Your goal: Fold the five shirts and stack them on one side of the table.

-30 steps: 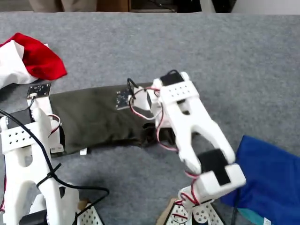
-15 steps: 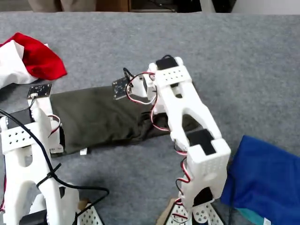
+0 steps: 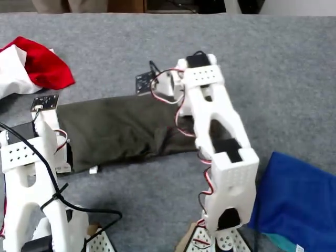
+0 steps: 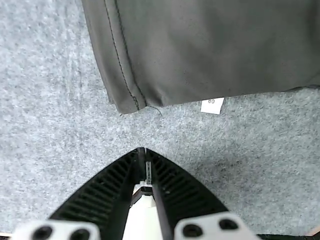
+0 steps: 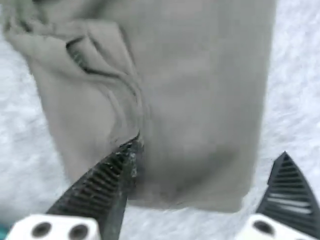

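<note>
From above, the long dark olive cotton shirt [image 3: 113, 131], already folded into a strip, lies across the middle of the grey felt table [image 3: 273, 68], running from 9 o'clock to 3 o'clock. A crumpled red-and-white garment [image 3: 37, 65] sits at 10 o'clock and a flat blue shirt [image 3: 299, 202] at 4 o'clock. All three lie directly on the felt, not in any bin or basket. The white right arm [image 3: 215, 121] stands over the strip's 3 o'clock end, and the left arm [image 3: 29, 168] is at its 9 o'clock end. In the left wrist view, the left gripper [image 4: 142, 155] has its black ribbed fingers pressed together on nothing. It hangs over bare felt just beside the strip's stitched hem corner and near the small white tag [image 4: 212, 105]. In the right wrist view, the right gripper [image 5: 210, 150] is spread wide and holds nothing. One finger is over a crease in the cloth and the other is just past the strip's side edge, above the felt. The step looks to be taking this end and folding it over toward 9 o'clock. To do that well, the gripper should drop until it has every layer, bite close to the end edge, lift low, and lay the end squarely on the far hem so the bundle stays even for stacking.
</note>
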Robot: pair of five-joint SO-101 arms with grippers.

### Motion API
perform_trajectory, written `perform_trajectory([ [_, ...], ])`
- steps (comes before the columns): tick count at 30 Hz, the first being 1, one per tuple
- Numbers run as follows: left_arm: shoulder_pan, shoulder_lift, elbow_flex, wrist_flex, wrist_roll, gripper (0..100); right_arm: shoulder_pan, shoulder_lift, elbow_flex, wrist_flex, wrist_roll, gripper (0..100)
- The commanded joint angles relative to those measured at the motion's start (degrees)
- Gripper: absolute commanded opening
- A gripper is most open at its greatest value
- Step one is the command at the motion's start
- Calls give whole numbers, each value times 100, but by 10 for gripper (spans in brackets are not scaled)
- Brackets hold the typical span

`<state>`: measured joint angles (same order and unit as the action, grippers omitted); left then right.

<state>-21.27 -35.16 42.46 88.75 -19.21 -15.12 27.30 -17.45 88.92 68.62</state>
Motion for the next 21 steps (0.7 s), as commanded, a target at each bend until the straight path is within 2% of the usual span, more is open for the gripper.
perform_trajectory([
  [1,-44,-154,-70,62,-53,21,110,-690,-207,554,-70,299],
  [5,-44,-154,-70,62,-53,21,136,-1341,330,791,-79,34],
  [6,-44,-154,-70,62,-53,21,136,-1508,541,782,-79,0],
  [8,-44,-154,-70,53,-53,21,145,-1780,998,659,-114,41],
  [15,-35,-154,-70,35,-53,21,-4,-1938,2668,-826,-281,6],
  [21,-35,-154,-70,35,-53,21,-945,-1745,2800,-1354,-1125,6],
])
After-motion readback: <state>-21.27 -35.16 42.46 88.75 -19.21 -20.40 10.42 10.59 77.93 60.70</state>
